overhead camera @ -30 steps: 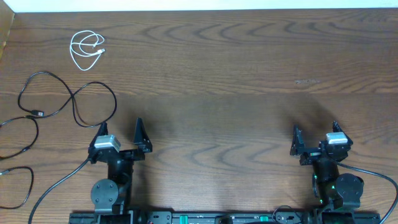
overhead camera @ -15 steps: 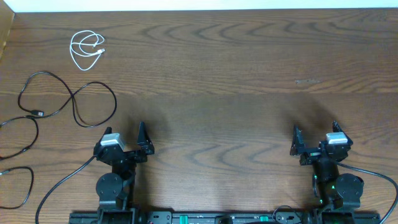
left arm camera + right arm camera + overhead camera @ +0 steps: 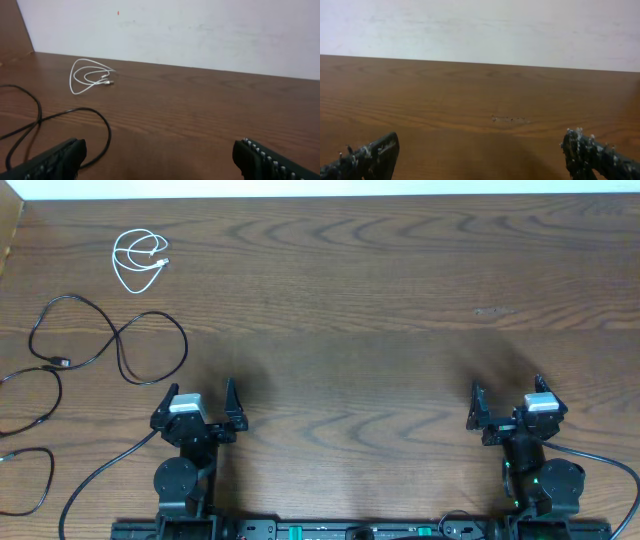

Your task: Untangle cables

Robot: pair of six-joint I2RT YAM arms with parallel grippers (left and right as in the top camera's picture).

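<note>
A white cable [image 3: 138, 260] lies coiled at the far left of the table, also seen in the left wrist view as a small white cable [image 3: 90, 77] ahead and to the left. A black cable [image 3: 110, 340] loops nearer, just ahead and left of my left gripper [image 3: 198, 393]; its loop [image 3: 109, 131] runs by the left finger. Another black cable [image 3: 35, 415] trails along the left edge. My left gripper [image 3: 160, 150] is open and holds nothing. My right gripper [image 3: 508, 390] [image 3: 480, 142] is open over bare wood, far from every cable.
A thicker black cord [image 3: 100, 475] runs from the left gripper toward the front edge, and another [image 3: 600, 460] leaves the right gripper. A pale scuff [image 3: 495, 310] marks the wood ahead of the right arm. A white wall [image 3: 480, 30] borders the table's far edge.
My left gripper has turned to face straight ahead and drawn slightly back toward its base, still open. The right arm and the cables have not moved.
</note>
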